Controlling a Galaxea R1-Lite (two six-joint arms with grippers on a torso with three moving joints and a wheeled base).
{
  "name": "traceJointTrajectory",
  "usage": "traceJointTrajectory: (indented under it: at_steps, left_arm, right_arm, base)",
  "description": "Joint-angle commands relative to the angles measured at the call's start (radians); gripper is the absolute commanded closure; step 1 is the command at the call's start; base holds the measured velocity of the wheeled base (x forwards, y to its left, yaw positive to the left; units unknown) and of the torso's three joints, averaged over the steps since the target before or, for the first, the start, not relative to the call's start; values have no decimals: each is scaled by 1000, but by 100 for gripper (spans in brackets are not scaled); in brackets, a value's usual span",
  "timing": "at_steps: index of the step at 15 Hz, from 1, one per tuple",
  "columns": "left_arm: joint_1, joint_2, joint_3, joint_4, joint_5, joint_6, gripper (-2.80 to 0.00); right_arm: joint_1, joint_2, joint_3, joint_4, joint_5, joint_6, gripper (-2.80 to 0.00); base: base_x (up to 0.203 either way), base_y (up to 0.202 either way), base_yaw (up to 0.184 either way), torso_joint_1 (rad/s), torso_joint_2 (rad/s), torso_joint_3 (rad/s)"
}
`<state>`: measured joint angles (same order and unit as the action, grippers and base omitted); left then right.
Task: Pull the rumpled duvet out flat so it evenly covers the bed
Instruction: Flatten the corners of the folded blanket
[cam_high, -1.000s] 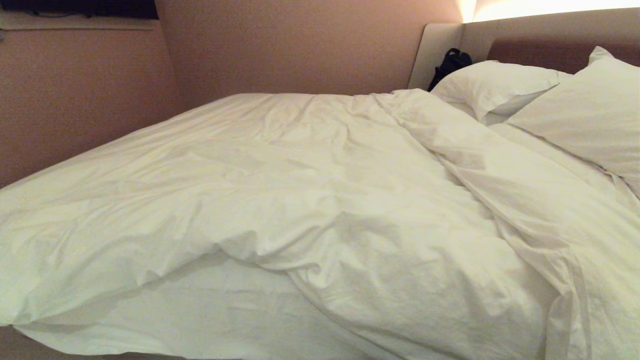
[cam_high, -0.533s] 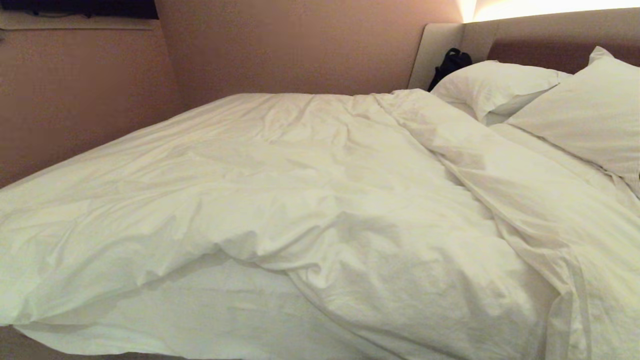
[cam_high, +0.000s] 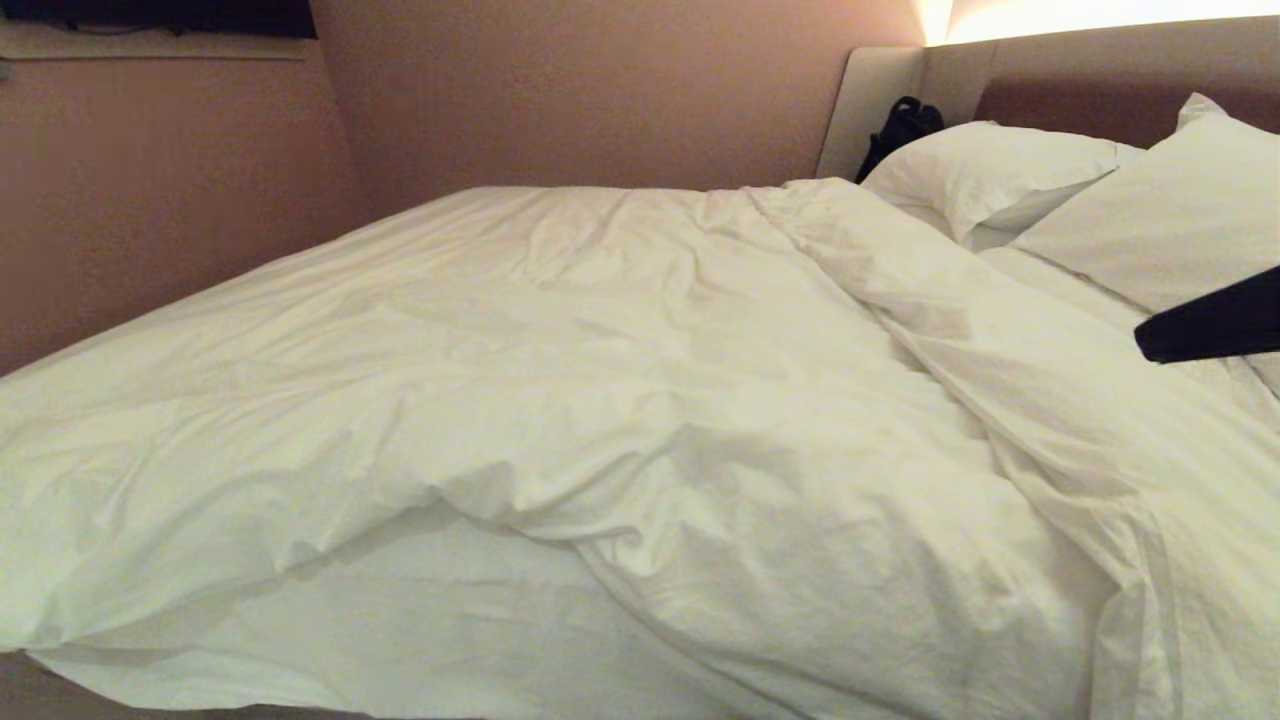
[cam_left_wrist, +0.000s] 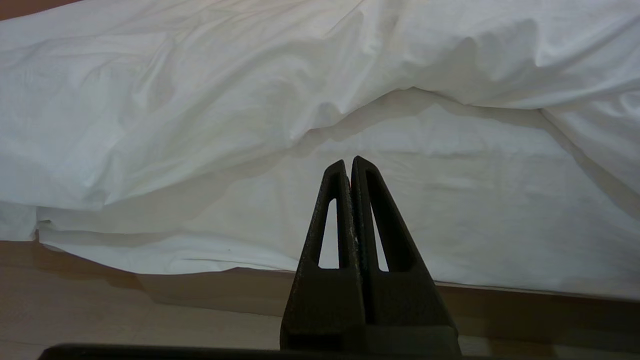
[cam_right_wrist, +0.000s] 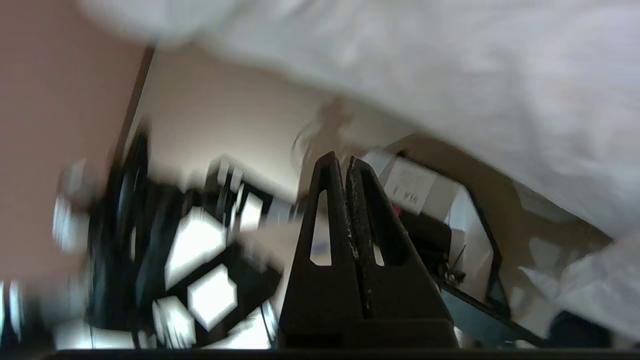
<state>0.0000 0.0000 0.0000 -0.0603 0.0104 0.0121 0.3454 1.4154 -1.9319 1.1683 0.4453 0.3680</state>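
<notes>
The room has plain pinkish-brown walls (cam_high: 600, 90) and a bed (cam_high: 900, 90) with a padded beige-and-brown headboard at the upper right of the head view. The duvet (cam_high: 560, 380) is a thick white quilt that fills most of the frame. It lies rumpled, with a long raised ridge running from the upper centre toward the lower right. At the lower left its edge is lifted and folded back, exposing a strip of flat white sheet (cam_high: 420, 620). Two white pillows (cam_high: 1000, 170) rest at the upper right, against the headboard. A dark bag (cam_high: 900, 125) sits beside the far pillow.

The right gripper (cam_high: 1150, 345) enters from the right edge, above the duvet near the pillows; its fingers are pressed together and hold nothing. The left gripper (cam_left_wrist: 350, 162) is low beside the bed edge, pointing at the exposed sheet, fingers likewise closed and empty.
</notes>
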Motion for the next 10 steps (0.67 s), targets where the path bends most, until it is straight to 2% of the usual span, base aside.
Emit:
traceJointTrajectory:
  at_steps: [1,3,6,8,10]
  left_arm:
    - [0,0,0,-1,0,0,0]
    - [0,0,0,-1,0,0,0]
    - [0,0,0,0,0,0,0]
    - [0,0,0,-1,0,0,0]
    - [0,0,0,0,0,0,0]
  right_arm:
    - [29,19,2,-107,-706,582,0]
    - [86,30,6,-151,-866,636,0]
    - [197,31,80,-217,-1116,639,0]
    - [257,29,197,-375,-1294,593,0]
    - [293,13,300,-538,-1360,490,0]
  base:
    - [0,0,0,0,0,0]
    - [0,0,0,0,0,0]
    - [0,0,0,0,0,0]
    - [0,0,0,0,0,0]
    - [0,0,0,0,0,0]
